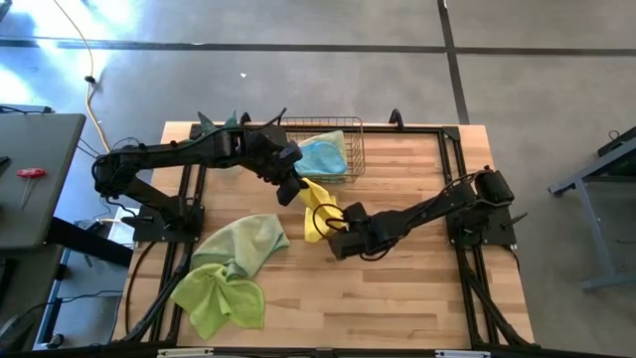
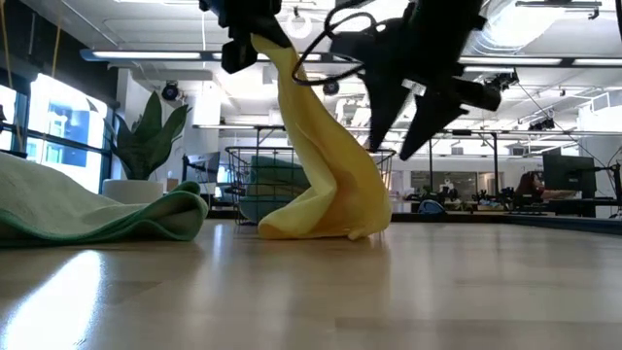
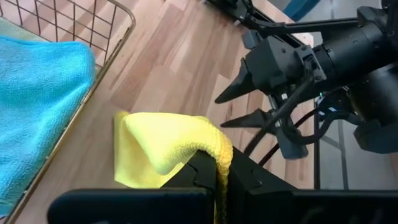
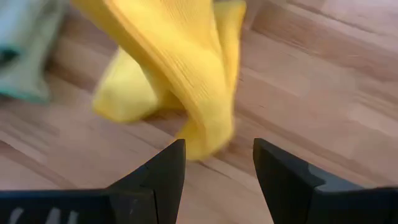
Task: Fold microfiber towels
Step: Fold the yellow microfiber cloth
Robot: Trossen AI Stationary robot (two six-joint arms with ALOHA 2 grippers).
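A yellow microfiber towel (image 1: 316, 209) hangs from my left gripper (image 3: 219, 186), which is shut on it above the table's middle. Its lower end lies bunched on the wood (image 2: 321, 224). My right gripper (image 4: 217, 162) stands open just to the towel's right, fingers slanting down toward its lower part (image 4: 199, 134), with nothing between them. A light blue towel (image 1: 323, 154) lies in the wire basket (image 1: 355, 149) at the far edge. A sage green towel (image 1: 243, 239) and a lime green towel (image 1: 221, 298) lie crumpled at the near left. My left gripper pinches a bunched fold at the yellow towel's top (image 3: 214, 152) between its two fingers, coming slantwise from above and from the table's left. The towel hangs slack below the fingers (image 2: 292, 87), and its lower end rests in a heap on the table.
The wire basket stands close behind the yellow towel. A spiky potted plant (image 2: 151, 131) stands at the far left. Bare wood (image 1: 397, 288) lies at the near middle and right. The table's frame rails run along both sides.
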